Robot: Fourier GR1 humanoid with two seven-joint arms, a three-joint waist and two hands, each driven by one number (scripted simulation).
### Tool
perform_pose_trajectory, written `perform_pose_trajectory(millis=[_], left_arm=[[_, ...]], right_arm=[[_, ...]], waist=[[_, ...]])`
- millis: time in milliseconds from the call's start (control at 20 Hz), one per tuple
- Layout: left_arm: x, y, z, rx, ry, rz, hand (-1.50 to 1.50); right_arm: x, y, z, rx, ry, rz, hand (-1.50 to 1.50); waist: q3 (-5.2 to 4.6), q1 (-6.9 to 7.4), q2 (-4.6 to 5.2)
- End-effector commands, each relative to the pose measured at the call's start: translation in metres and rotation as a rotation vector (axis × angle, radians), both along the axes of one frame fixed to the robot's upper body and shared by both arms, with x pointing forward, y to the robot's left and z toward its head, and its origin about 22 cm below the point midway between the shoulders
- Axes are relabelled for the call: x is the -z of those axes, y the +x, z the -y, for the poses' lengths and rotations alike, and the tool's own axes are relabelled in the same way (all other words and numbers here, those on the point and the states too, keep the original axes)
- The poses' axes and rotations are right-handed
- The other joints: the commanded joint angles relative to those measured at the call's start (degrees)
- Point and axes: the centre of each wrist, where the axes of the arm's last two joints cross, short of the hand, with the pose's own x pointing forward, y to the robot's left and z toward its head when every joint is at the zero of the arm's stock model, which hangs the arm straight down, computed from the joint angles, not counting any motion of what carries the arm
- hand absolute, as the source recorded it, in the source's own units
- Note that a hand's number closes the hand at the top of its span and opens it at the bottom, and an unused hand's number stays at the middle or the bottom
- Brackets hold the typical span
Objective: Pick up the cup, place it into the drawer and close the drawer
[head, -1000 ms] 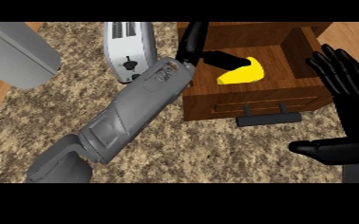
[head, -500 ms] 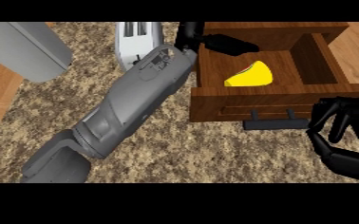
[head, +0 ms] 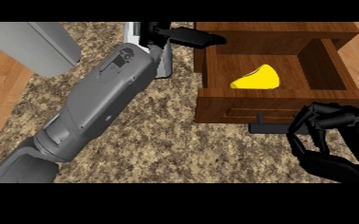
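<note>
Right hand point(head: 324, 135) beside wooden drawer point(head: 266, 105), speckled brown counter point(head: 175, 137) beneath.

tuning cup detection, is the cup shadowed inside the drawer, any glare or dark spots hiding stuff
Head view: the yellow cup lies evenly lit on the floor of the open drawer, with no shadow over it. Head view: no glare on the counter. Head view: the drawer's side walls are darker than its floor, and the black right hand barely contrasts with the dark handle beside it.
</note>
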Motion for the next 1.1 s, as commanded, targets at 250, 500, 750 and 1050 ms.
perform_pose_trajectory(millis=[250, 500, 750, 1050], left_arm=[[0.01, -0.015, -0.089, -0.035, -0.058, -0.029, -1.5], [0.022, -0.029, -0.108, -0.045, -0.067, -0.024, -1.5], [0.031, -0.044, -0.135, -0.055, -0.072, -0.018, -1.5], [0.042, -0.068, -0.166, -0.065, -0.088, -0.043, -1.5]], right_arm=[[0.016, 0.021, -0.045, 0.052, -0.165, 0.029, 1.5], [0.053, 0.043, -0.055, 0.034, -0.425, 0.044, 1.5], [0.077, 0.072, -0.076, 0.034, -0.642, 0.07, 1.5], [0.108, 0.121, -0.071, 0.05, -0.7, 0.074, 1.5]], waist=[[-0.01, 0.37, 0.16], [0.01, 1.15, 0.31], [0.02, 1.91, 0.54], [0.08, 1.26, 0.62]])
